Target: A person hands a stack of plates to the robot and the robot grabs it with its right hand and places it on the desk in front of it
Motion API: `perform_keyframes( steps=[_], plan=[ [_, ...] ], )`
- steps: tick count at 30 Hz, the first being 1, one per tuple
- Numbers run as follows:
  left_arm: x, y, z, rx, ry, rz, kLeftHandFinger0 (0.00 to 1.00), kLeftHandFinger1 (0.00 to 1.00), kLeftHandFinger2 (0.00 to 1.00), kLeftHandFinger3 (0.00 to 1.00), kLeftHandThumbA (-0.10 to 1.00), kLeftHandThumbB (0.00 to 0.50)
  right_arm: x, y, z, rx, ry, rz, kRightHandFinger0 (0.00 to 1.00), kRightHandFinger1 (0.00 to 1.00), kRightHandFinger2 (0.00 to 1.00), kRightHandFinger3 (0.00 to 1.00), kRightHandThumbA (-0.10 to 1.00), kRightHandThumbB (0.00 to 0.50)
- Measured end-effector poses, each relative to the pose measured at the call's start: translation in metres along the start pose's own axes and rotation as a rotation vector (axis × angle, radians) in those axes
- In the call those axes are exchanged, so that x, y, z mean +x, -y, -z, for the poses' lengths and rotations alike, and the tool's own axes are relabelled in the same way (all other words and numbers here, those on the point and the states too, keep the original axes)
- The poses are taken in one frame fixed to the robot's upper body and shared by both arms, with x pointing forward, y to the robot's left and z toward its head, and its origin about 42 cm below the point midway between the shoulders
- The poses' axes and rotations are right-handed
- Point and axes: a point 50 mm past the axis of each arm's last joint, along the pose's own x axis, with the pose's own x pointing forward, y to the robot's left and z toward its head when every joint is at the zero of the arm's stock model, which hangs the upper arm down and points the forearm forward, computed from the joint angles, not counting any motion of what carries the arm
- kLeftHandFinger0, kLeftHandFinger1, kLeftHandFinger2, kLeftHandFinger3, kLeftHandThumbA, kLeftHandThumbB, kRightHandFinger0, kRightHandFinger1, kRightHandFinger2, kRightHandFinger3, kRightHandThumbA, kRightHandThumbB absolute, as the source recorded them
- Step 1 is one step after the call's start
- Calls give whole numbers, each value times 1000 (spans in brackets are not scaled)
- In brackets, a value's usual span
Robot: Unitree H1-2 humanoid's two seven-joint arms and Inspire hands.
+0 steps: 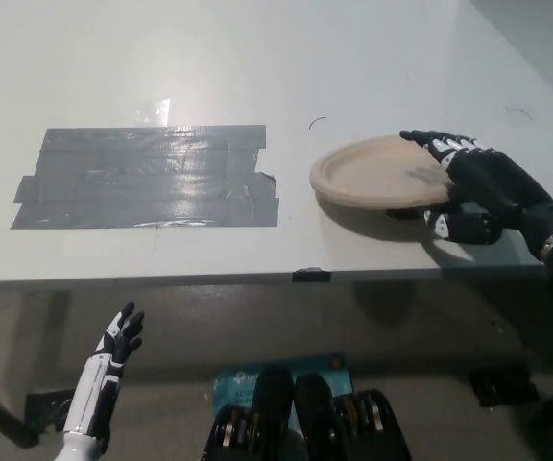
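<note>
The stack of plates (377, 173) is tilted in the right hand, its near side still raised off the white surface (353, 58), at the right and near the front edge. From here it is looking like one beige plate, so I cannot say how many are in it. The black right hand (473, 192) is reaching over the right rim of the stack and is touching it. It is still holding the rim up. No person is showing now, so I am judging that the handover is done and the plates are almost down. What is left is for the hand to lay the plates flat, let go and move away.

The white left hand (115, 348) is hanging low at the left, below the surface edge, spread open and holding nothing.

A patch of grey tape (152, 176) is sticking on the surface, well apart from the plates, with no writing on it. A blue label (243, 381) below the edge is carrying some print, but it is too small for reading.
</note>
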Motion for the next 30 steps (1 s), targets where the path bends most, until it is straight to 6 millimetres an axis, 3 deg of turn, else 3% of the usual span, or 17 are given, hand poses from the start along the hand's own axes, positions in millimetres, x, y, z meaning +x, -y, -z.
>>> perform_keyframes(
  steps=[2, 4, 17, 30],
  plan=[
    [0, 0, 0, 0, -2, 0, 1000, 1000, 1000, 1000, 1000, 252, -1, 0, 1, 18, -1, -14, 1000, 1000, 1000, 1000, 951, 500],
    [1, 0, 0, -2, -5, 0, 1000, 1000, 1000, 1000, 1000, 247, -1, 0, 1, 71, 3, -55, 1000, 1000, 1000, 1000, 1000, 500],
    [2, 0, 1, -19, -18, -4, 1000, 1000, 1000, 1000, 1000, 236, -4, 7, 4, 325, 42, -143, 1000, 1000, 1000, 1000, 1000, 500],
    [16, -1, -7, -36, -2, -5, 1000, 1000, 1000, 1000, 1000, 234, -17, 39, -3, 577, 166, -128, 1000, 1000, 1000, 1000, 1000, 500]
  ],
)
